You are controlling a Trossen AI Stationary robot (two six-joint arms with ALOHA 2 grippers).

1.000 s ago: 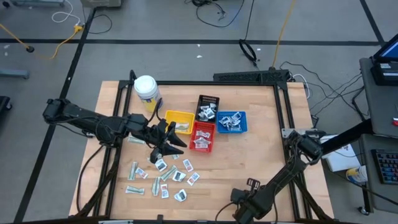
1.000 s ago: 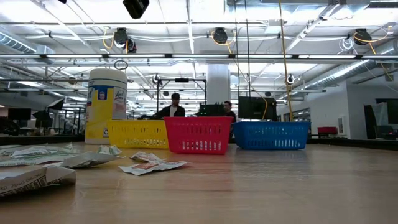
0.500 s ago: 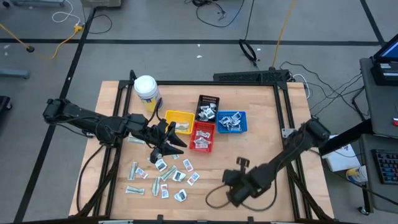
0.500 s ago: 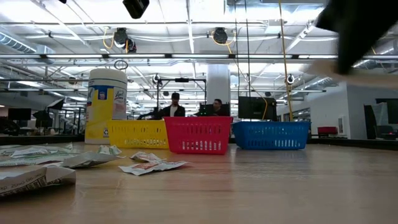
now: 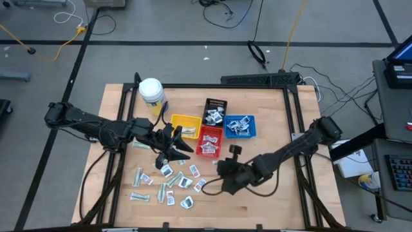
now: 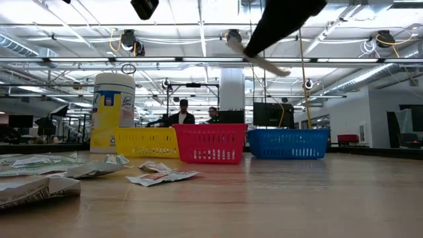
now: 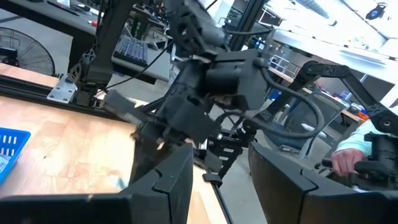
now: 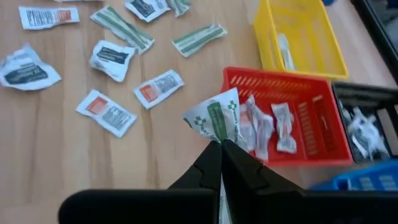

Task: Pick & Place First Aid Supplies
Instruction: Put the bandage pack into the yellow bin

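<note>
The first aid supplies are small flat packets. Several lie loose on the near left of the table (image 5: 168,182), and others sit in the trays. My right gripper (image 8: 221,151) hangs above the table just on the near side of the red tray (image 5: 209,140), shut on a white packet with green print (image 8: 216,119). In the low view it shows as a dark shape at the top (image 6: 258,47). My left gripper (image 5: 179,147) is held level over the table's left half, beside the yellow tray (image 5: 185,124). It is open, with nothing between its fingers (image 7: 163,186). My right gripper pinches the green-printed packet partway along its length between its two fingertips. The fingers slant down, coming from the table's near right. The packet sticks out beyond the fingertips, lifted clear of the table.
A white jar with a yellow label (image 5: 151,92) stands at the far left. The black tray (image 5: 215,111) and the blue tray (image 5: 239,125), both holding packets, stand behind the red one. Bare wood (image 5: 270,200) lies on the near right. People show in the room beyond (image 6: 184,112).
My right gripper has swung from the table's near right corner toward the left and far side, rising and turning as it went. It now hangs close to the red tray. In the low view it has come in along the top from the right.
</note>
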